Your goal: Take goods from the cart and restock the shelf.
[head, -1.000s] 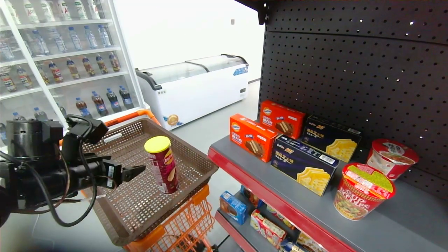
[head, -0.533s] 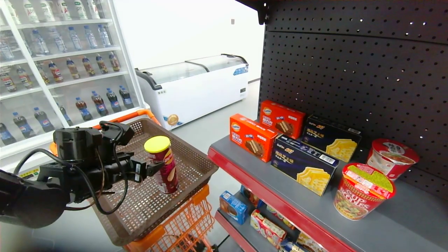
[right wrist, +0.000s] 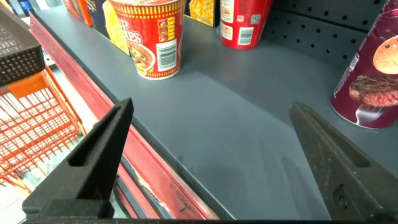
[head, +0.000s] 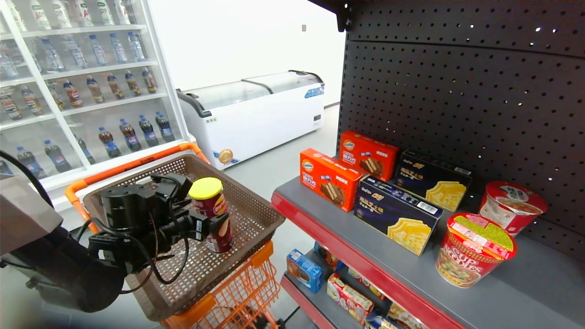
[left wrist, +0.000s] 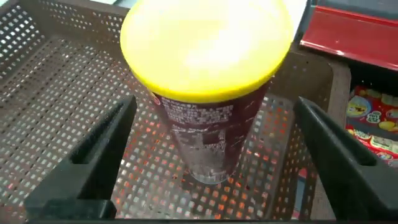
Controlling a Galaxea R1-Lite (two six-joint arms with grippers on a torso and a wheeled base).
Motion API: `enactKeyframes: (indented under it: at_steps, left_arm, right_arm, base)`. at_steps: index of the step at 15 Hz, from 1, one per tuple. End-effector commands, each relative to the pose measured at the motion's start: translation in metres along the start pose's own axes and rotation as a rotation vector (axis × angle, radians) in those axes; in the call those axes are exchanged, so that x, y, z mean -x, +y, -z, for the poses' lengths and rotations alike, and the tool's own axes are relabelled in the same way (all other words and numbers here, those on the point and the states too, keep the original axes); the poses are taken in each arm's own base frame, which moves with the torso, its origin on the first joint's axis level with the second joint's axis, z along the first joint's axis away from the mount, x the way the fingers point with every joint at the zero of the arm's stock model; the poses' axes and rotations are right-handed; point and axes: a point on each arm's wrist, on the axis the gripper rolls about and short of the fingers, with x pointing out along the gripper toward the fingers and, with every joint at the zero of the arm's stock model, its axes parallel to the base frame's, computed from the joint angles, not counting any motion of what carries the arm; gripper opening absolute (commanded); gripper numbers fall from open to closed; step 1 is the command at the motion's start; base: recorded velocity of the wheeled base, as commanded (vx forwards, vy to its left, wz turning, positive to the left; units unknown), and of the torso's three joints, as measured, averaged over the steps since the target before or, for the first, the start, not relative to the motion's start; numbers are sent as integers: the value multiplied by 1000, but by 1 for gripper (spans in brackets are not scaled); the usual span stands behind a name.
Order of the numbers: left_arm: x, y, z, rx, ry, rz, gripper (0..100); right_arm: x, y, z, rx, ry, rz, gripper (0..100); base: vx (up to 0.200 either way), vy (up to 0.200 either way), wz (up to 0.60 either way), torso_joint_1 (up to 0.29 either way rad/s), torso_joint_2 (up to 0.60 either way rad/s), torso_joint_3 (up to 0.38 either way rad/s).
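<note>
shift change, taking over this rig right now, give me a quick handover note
Left pincer: open, one finger on either side of the chip can, not closed on it.
Right pincer: open, empty, over the grey shelf.
Things: the chip can stands upright in the brown basket on the orange cart. The shelf holds cup noodles and another can.
Done: left pincer lined up on the chip can.
Left: close, lift, set it on the shelf, probably in the bare stretch under the right pincer.

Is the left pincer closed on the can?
No, the left pincer is open, one finger on each side of the can, with gaps between.
</note>
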Motion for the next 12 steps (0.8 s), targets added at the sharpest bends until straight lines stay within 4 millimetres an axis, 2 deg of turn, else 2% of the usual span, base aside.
enactKeyframes:
  at_steps: [1, 9, 10, 12]
  left_arm:
    - [-11, -2, 15, 3, 33, 10, 100]
    - [-26, -1, 30, 2, 9, 4, 100]
    - [-29, 0, 29, 2, -4, 1, 0]
    - [-32, 0, 25, -1, -16, -4, 0]
  right_arm:
    - [0, 0, 0, 0, 0, 0, 100]
    - [0, 0, 0, 0, 0, 0, 100]
    - [0, 0, 0, 0, 0, 0, 100]
    - [0, 0, 0, 0, 0, 0, 100]
  base:
    - [0, 0, 0, 0, 0, 0]
    - [0, 0, 0, 0, 0, 0]
    - [0, 0, 0, 0, 0, 0]
    - [0, 0, 0, 0, 0, 0]
